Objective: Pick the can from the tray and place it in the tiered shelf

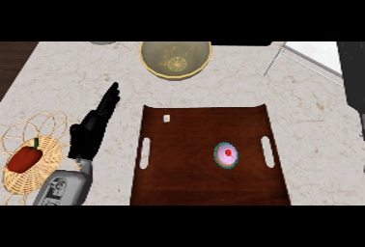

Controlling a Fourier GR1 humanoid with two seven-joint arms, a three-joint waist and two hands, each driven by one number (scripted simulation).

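can (pixel 227 155) stands upright on the dark wooden tray (pixel 206 188), seen from straight above: a round top with a red centre, a pale ring and a teal edge. it sits in the right half of the tray, near the right handle slot (pixel 267 151) and apart from it. nothing touches the can.

tray: dark brown, lying on the marble counter (pixel 314 120), with a second handle slot (pixel 145 153) on its left side. one small pale object (pixel 167 118) lies near the tray's far left corner; too small to tell what it is.

left hand (pixel 91 130): black, on a grey forearm (pixel 63 188) coming in from the lower edge, left of the tray. fingers straight and extended, pointing away toward the far side of the counter; it holds nothing. it shows over the counter just beside the tray's left edge, well apart from the can.

right hand: not visible in this view.

further out: a wire basket (pixel 32 144) at the left edge of the counter with a red pepper (pixel 25 159) in it. a round yellowish bowl (pixel 175 59) sits at the far side of the counter, beyond the tray. thin metal rods (pixel 303 60) show at the upper right; whether these belong to the shelf i cannot tell.
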